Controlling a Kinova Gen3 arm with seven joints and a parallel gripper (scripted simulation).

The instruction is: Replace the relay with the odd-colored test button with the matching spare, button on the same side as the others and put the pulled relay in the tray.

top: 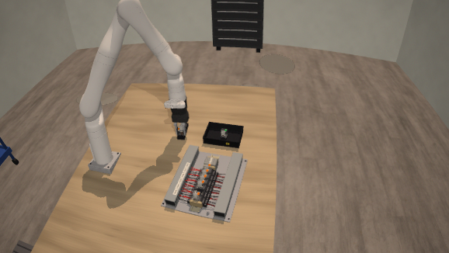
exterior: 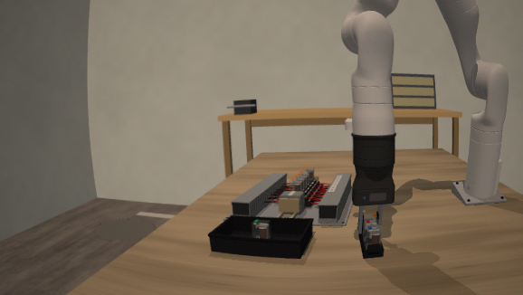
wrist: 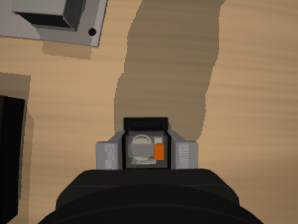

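My gripper (top: 181,129) (exterior: 371,231) (wrist: 146,144) points straight down and is shut on the spare relay (wrist: 148,149) (exterior: 372,234), whose orange test button shows on its right side in the wrist view. The relay sits in a small black holder (top: 181,136) (exterior: 372,250) (wrist: 145,123) on the table. The pulled relay (top: 224,133) (exterior: 261,228), with a green button, stands in the black tray (top: 211,142) (exterior: 235,246). The relay panel (top: 182,176) (exterior: 260,196) holds a row of relays with orange buttons (top: 205,176) (exterior: 302,176). I cannot make out the free socket.
The arm's base (top: 104,162) (exterior: 480,198) is bolted at the table's left side. A corner of the panel (wrist: 53,3) and the tray's edge (wrist: 9,163) show in the wrist view. A second table with a black box (exterior: 245,106) stands behind.
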